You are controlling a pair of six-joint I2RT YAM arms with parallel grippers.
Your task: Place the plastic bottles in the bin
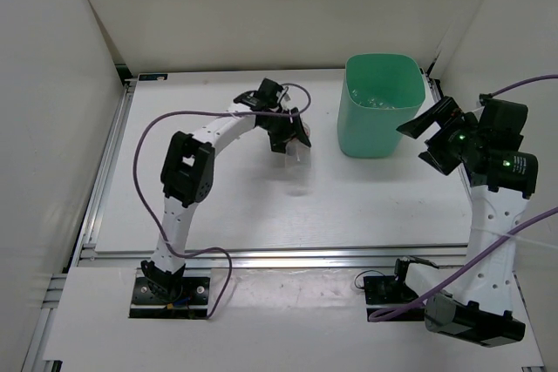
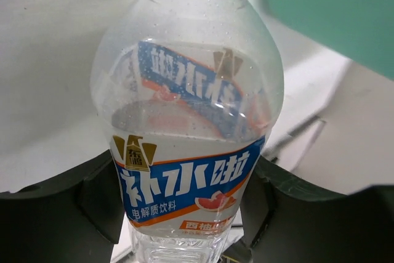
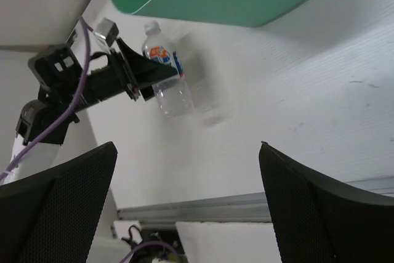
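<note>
Left end effector of mine grips the blue-white-labelled clear bottle around its middle, above the bench, left of the bin; my right end effector gapes wide, empty.

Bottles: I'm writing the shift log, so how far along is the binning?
Done: the bin seems to hold clear plastic, count unclear. In hand: the left gripper is shut on a blue-labelled bottle left of the bin. Left: dropping it in; no other bottle shows on the table. The right gripper is open.
</note>
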